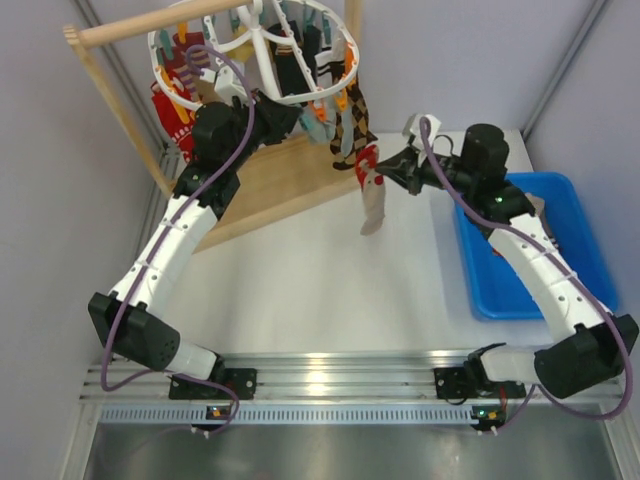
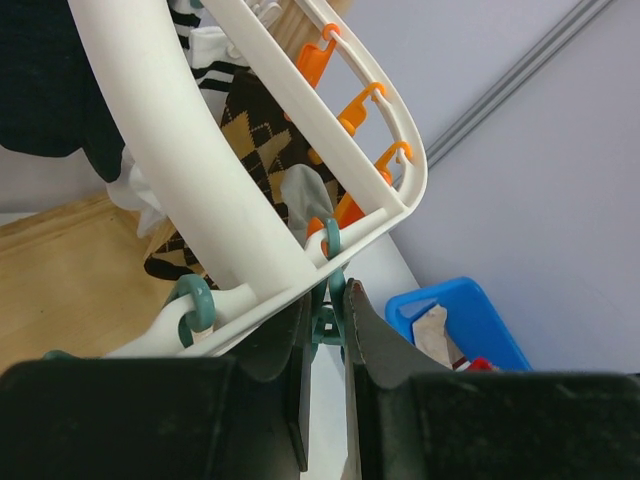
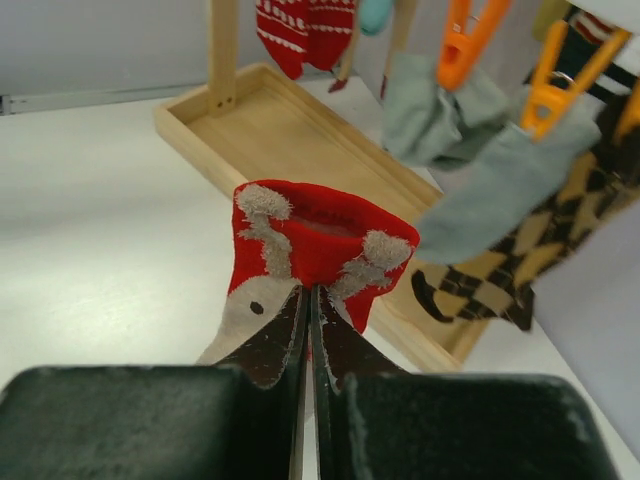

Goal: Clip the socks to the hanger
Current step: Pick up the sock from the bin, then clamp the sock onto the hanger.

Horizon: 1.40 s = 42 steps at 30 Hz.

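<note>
The white ring hanger (image 1: 291,100) hangs from the wooden rod at the back, with orange and teal pegs. My left gripper (image 1: 305,118) reaches up under its rim (image 2: 170,150), and its fingers close from both sides on a teal peg (image 2: 336,316). My right gripper (image 1: 388,163) is shut on the cuff of a red sock with a grey reindeer pattern (image 3: 315,240). It holds the sock hanging above the table (image 1: 371,195), just right of and below the hanger. An argyle sock (image 1: 352,125) and grey socks (image 3: 500,195) hang clipped on orange pegs.
A light wooden frame with a rod (image 1: 150,25) and a tray base (image 1: 270,180) stands at the back left. Red patterned socks (image 1: 175,110) hang at the hanger's left. A blue bin (image 1: 510,312) with more socks sits at the right, under my right arm.
</note>
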Motion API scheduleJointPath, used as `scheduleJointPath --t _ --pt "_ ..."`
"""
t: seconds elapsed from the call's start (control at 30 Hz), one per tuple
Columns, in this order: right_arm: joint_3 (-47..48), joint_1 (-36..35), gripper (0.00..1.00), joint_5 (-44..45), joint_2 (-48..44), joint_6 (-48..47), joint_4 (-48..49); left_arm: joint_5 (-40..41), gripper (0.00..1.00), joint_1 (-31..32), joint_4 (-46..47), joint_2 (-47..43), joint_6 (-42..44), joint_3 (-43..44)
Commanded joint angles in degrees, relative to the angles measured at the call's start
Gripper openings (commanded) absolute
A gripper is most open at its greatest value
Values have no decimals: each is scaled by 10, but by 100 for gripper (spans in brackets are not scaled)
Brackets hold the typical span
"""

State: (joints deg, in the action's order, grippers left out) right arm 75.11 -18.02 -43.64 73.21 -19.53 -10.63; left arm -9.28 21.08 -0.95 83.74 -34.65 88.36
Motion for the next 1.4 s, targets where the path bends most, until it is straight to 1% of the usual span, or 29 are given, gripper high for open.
scheduleJointPath --t 0.0,0.03,0.1,0.13,0.33,0.47,0.77,1.07,1.37 --pt "23 -64 0 40 32 15 84 -49 0 2 57 -14 -21 -6" --pt "27 -91 0 54 39 15 97 -50 0 2 59 -17 -22 -7" --pt "35 -112 0 63 60 13 102 -53 0 2 60 -20 -24 -13" --pt "36 -128 0 72 66 14 125 -54 0 2 61 -22 -25 -13" --pt "59 -155 0 101 109 9 156 -56 0 2 53 -29 -24 -20" --pt "95 -158 0 108 134 14 162 -54 0 2 46 -34 -16 -27" --pt "129 -167 0 118 163 12 178 -58 0 1 40 -32 -14 -25" --pt "140 -167 0 122 174 14 192 -58 0 2 32 -28 -10 -21" --pt "138 -168 0 122 164 17 193 -43 0 1 24 -30 7 -21"
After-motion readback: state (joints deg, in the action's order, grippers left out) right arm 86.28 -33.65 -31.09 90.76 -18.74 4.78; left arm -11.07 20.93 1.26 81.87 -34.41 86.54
